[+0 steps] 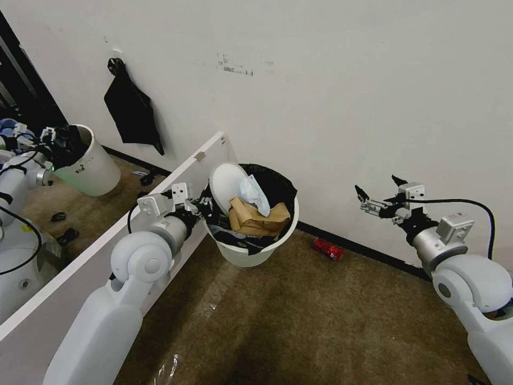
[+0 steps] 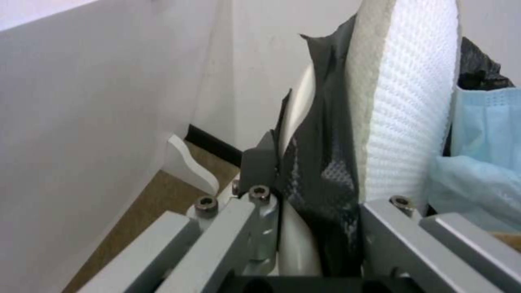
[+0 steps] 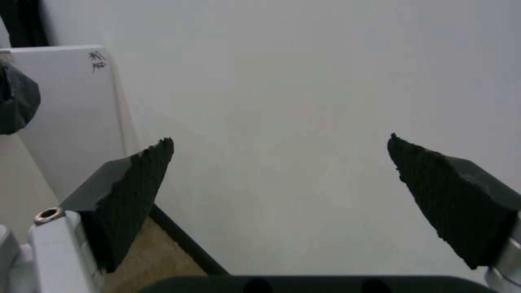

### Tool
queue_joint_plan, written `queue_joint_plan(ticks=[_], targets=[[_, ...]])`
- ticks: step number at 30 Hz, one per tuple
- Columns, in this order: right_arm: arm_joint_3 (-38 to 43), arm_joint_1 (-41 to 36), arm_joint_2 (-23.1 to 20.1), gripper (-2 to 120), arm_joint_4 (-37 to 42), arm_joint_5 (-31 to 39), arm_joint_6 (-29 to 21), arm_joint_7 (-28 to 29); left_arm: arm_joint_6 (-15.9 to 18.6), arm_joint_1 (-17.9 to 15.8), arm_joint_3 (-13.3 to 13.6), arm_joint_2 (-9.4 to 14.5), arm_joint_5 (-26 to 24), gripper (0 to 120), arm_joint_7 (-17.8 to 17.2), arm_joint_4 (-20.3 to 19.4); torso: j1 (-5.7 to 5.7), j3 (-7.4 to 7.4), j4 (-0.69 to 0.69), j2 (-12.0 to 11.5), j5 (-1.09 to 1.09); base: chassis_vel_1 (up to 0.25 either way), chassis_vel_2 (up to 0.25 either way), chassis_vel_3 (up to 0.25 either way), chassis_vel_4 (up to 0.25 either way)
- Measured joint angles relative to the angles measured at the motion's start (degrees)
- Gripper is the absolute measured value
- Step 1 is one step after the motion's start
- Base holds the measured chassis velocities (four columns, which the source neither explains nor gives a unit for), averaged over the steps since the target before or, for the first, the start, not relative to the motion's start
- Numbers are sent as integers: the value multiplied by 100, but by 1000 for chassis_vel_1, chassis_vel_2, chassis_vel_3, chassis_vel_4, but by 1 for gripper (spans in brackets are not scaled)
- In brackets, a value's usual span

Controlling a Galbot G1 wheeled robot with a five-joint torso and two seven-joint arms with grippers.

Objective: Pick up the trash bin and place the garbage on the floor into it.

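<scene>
A clear plastic scrap (image 1: 170,369) lies on the floor (image 1: 299,315), nearest the robot and well short of the trash bin (image 1: 256,255). The bin, white with a black bag (image 1: 278,184) folded over its rim, stands on the carpet close to the wall (image 1: 342,96). The left gripper (image 1: 206,207) is clamped on the bin's rim on the side toward the white board (image 1: 80,267); in the left wrist view one finger (image 2: 259,162) sits outside the rim and the other inside, pinching wall and bag (image 2: 320,162) together. Inside the bin stand a white slipper (image 1: 225,184), a pale blue mask (image 1: 255,193) and crumpled tan paper (image 1: 259,218). To the bin's right, the right gripper (image 1: 380,188) hangs in the air with its fingers spread wide and nothing between them, pointing at the wall. Beyond the bin, a crushed red can (image 1: 328,248) lies on the floor against the black skirting strip (image 1: 363,247).
</scene>
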Motion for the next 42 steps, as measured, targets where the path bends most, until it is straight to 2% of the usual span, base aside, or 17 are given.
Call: queue_joint_plan(ticks=[10, 24, 34, 42], targets=[[-42, 88, 9, 100, -96, -16, 127, 10, 0, -42, 25, -63, 3, 4, 12, 71, 0, -1, 0, 0, 0, -11, 8, 13, -10], [-10, 89, -28, 100, -120, -23, 251, -50, -1, -79, 40, -102, -2, 4, 12, 98, 1, 3, 2, -1, -1, -143, 155, 149, -126], [-7, 68, -33, 100, -110, -22, 403, -370, 0, -46, 6, -88, -31, 4, -10, 38, 0, -1, -1, 0, 0, 3, -7, -4, 9], [-5, 76, -145, 100, -137, 49, 579, -916, 2, -39, 37, -87, -39, 4, -25, 22, 0, -1, 0, 0, 0, 0, 0, 0, 0]])
